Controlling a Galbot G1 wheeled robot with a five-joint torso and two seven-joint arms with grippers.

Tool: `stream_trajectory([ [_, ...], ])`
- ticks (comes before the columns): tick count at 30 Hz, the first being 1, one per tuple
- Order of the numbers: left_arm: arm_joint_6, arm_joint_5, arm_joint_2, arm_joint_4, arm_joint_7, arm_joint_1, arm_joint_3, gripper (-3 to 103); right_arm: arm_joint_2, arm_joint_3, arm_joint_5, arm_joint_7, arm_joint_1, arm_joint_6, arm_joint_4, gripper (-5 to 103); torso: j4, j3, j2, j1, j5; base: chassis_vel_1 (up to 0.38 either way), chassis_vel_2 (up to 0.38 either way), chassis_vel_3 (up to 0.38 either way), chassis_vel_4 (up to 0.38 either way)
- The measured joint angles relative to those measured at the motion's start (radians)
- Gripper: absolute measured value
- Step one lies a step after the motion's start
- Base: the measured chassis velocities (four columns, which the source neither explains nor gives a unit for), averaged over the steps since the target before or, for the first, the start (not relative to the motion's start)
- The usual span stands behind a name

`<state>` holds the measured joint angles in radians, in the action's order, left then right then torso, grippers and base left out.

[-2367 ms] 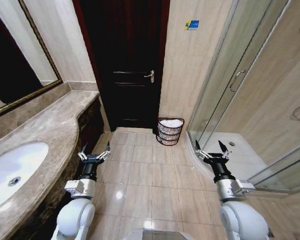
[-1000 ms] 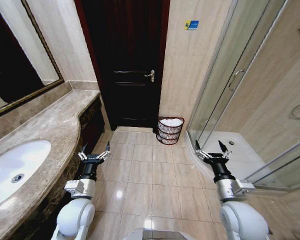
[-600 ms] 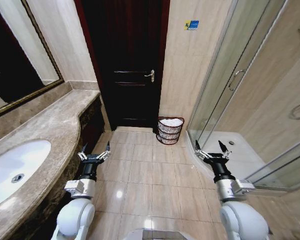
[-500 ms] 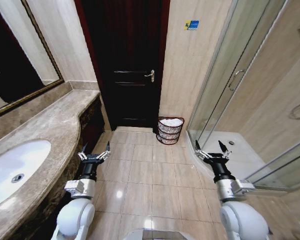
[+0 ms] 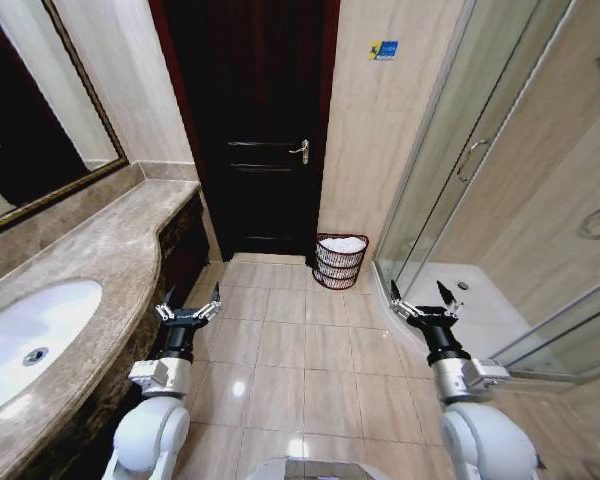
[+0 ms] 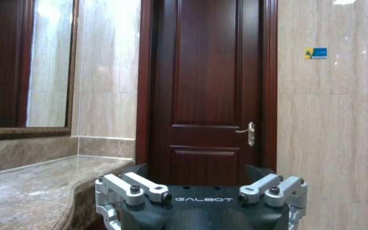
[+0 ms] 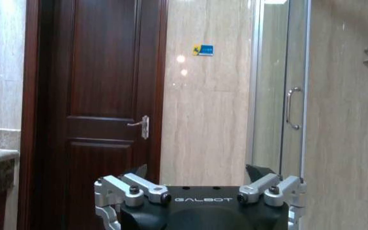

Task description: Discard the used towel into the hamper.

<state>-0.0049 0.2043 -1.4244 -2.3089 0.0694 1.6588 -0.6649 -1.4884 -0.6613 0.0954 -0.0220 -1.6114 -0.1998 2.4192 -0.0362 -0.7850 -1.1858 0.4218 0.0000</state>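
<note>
Head view: round reddish-brown openwork hamper (image 5: 340,261) with white towel (image 5: 345,244) inside; left gripper (image 5: 189,305), right gripper (image 5: 421,298) spread, empty.

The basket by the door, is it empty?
No, the basket on the floor beside the dark door has something white, like a towel, lying in it.

The head camera looked from high up, forward and down, at the bathroom floor. It saw both arms low in the picture and the dark door (image 5: 248,130) far ahead. The left wrist camera sat low, just behind its own gripper, and faced straight at the same door (image 6: 208,91). The right wrist camera sat the same way and faced that door (image 7: 97,105) and the tan wall beside it. All three views shared the door, its handle and the small blue sign (image 5: 384,49).
</note>
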Motion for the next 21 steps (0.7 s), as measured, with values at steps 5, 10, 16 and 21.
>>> stream_trajectory([
  [5,0.000,0.000,0.000,0.000,0.000,0.000,0.000,100,0.000,0.000,0.000,0.000,0.000,0.000,0.000,100,0.0000,0.000,0.000,0.000,0.0000,0.000,0.000,0.000,0.000],
  [10,0.000,0.000,0.000,0.000,0.000,0.000,0.000,100,0.000,0.000,0.000,0.000,0.000,0.000,0.000,100,0.0000,0.000,0.000,0.000,0.0000,0.000,0.000,0.000,0.000],
  [16,0.000,0.000,0.000,0.000,0.000,0.000,0.000,100,0.000,0.000,0.000,0.000,0.000,0.000,0.000,100,0.0000,0.000,0.000,0.000,0.0000,0.000,0.000,0.000,0.000],
  [21,0.000,0.000,0.000,0.000,0.000,0.000,0.000,100,0.000,0.000,0.000,0.000,0.000,0.000,0.000,100,0.0000,0.000,0.000,0.000,0.0000,0.000,0.000,0.000,0.000],
])
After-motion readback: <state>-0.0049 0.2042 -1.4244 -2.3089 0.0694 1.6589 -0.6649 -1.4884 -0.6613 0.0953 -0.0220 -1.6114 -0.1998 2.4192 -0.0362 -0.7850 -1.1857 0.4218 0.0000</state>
